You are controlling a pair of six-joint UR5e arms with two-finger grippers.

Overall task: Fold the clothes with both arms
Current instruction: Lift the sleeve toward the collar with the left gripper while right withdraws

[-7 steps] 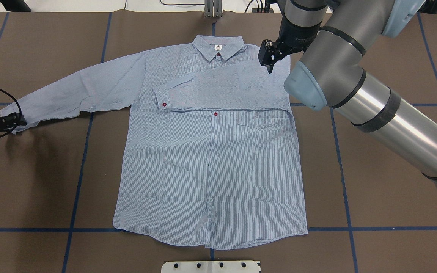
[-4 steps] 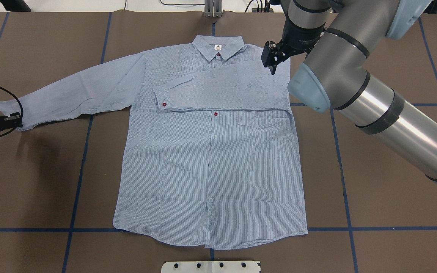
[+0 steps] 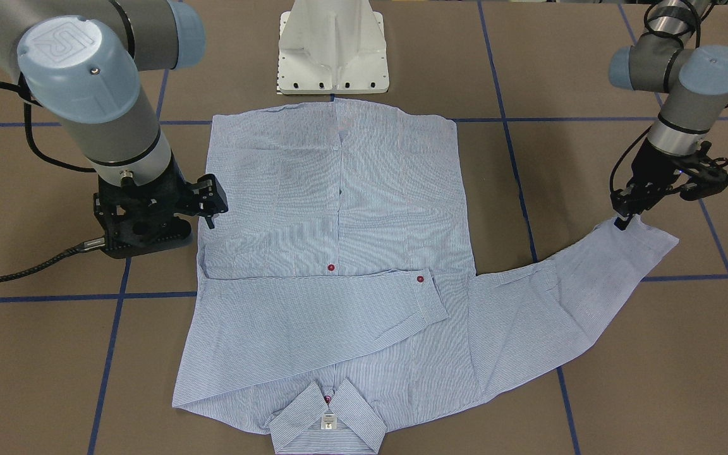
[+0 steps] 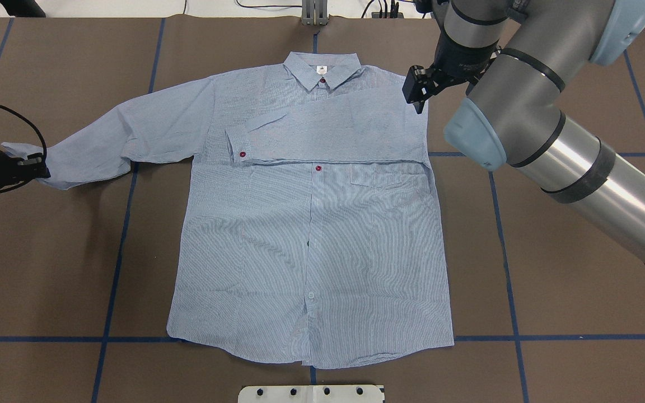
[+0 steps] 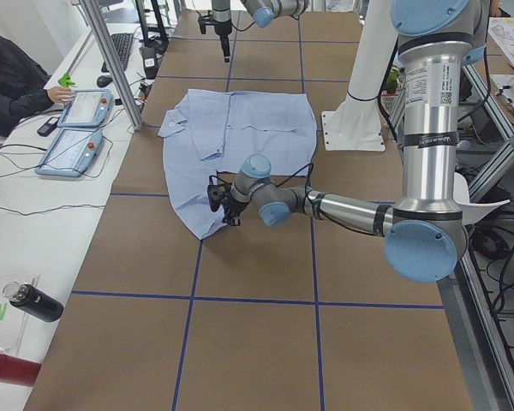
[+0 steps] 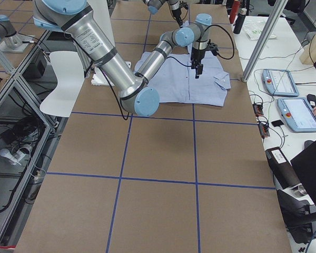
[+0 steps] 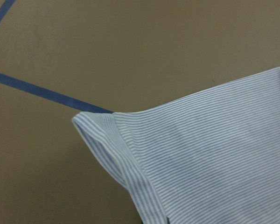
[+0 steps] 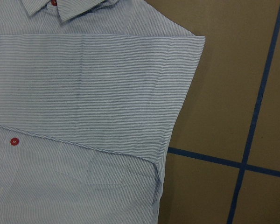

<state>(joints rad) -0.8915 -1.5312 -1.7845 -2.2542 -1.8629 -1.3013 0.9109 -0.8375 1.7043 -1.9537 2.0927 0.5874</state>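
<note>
Striped blue-and-white cloth covers the middle of the brown table [image 4: 552, 252]. The shirt [image 4: 311, 252] lies flat with its buttons up. Seen from behind the robot, its collar [image 4: 322, 70] is at 12 o'clock and its hem at 6 o'clock. The folded sleeve [image 4: 333, 131] is already laid across the chest, so that side is neat. The other sleeve [image 4: 132, 131] sticks out to 9 o'clock. The left gripper [image 3: 621, 221] pinches its cuff [image 4: 23, 152] with closed fingers, I think so it can carry it over too. The right gripper [image 4: 419, 101] hangs over the shoulder at 1 o'clock, holding nothing; I cannot tell how wide it is. The chest pocket [image 4: 391, 182] is the only thing that could hold stuff, and it looks flat and empty.
</note>
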